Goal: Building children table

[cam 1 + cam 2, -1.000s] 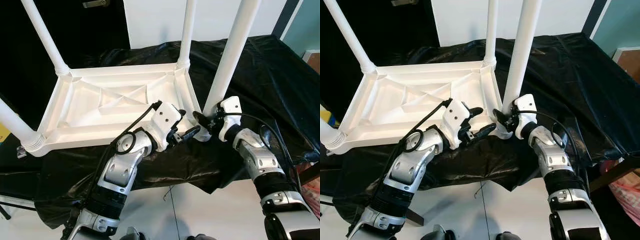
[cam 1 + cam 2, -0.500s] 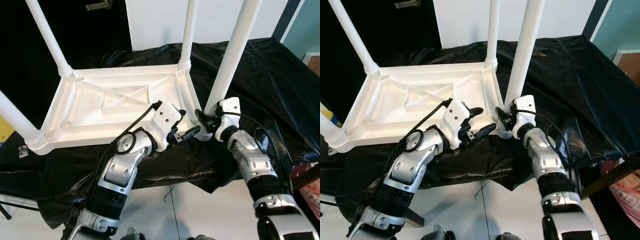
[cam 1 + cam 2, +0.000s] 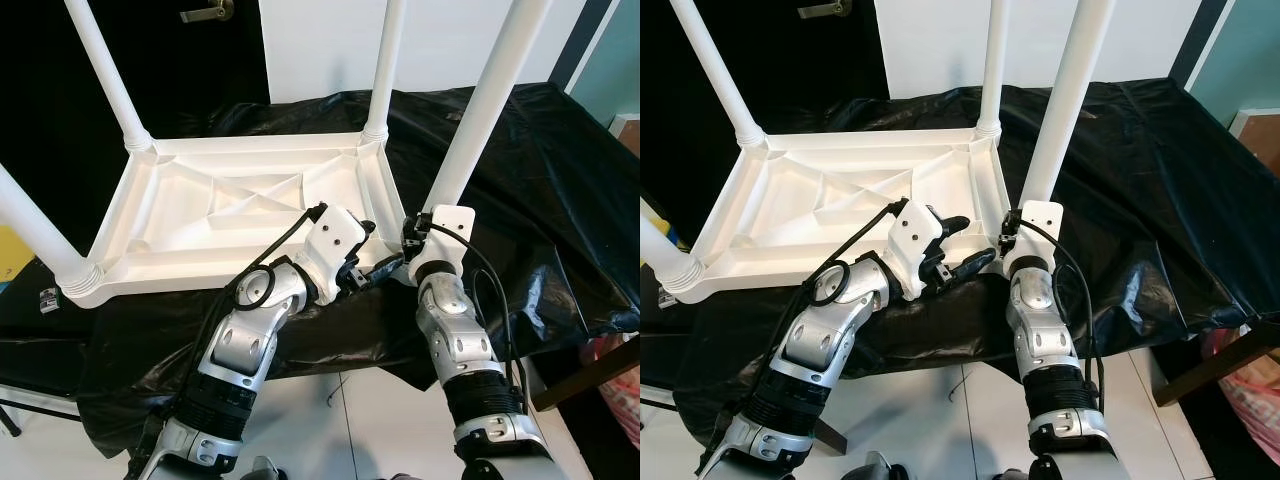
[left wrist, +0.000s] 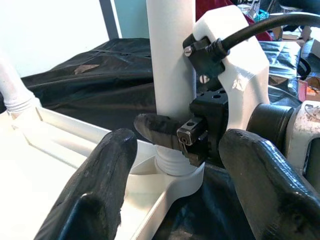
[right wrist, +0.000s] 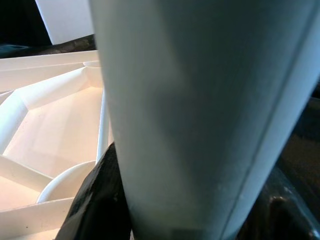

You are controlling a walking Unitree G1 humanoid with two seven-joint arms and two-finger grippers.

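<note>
A white children's table (image 3: 230, 215) lies upside down on a black-draped surface (image 3: 540, 170), four legs pointing up. The right gripper (image 4: 172, 132) now sits straighter in front of the leg (image 3: 480, 110) at 3 o'clock, clamped around its base. The left gripper (image 3: 368, 275) hovers beside it, fingers (image 4: 95, 187) spread, empty.

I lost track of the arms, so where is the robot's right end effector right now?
In the left eye view the right end effector grips the base of the near right leg of the upturned white table, beside the left end effector.
</note>
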